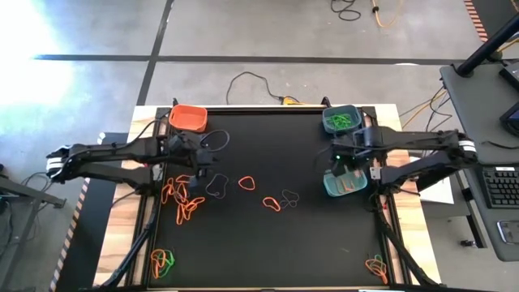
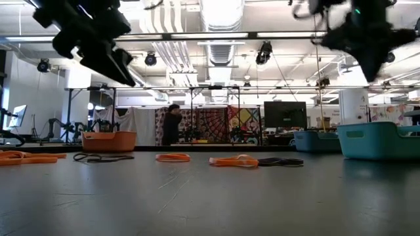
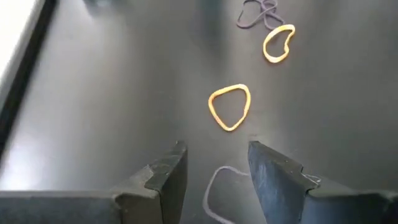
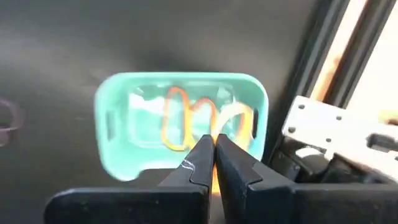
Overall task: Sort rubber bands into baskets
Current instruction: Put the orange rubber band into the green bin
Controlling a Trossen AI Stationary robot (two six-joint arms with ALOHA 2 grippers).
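My right gripper is shut and points down over the teal basket, which holds orange rubber bands. In the high view this basket stands at the mat's right edge. My left gripper hangs open, slanting down over a dark rubber band that lies flat on the mat. Beyond it lie an orange band, a second orange one and a dark one. The orange basket stands far left. The blue basket, far right, holds green bands. My right gripper seems to pinch an orange rubber band between its two shut fingers, which point down. Only a sliver of orange shows in the slit between them. The rest of the band is hidden by the fingers, which stand above the teal basket.
A cluster of orange bands lies left of my left gripper. More bands lie on the mat at the near left corner and the near right corner. The mat's near part is bare between these corners. A person stands in the room behind.
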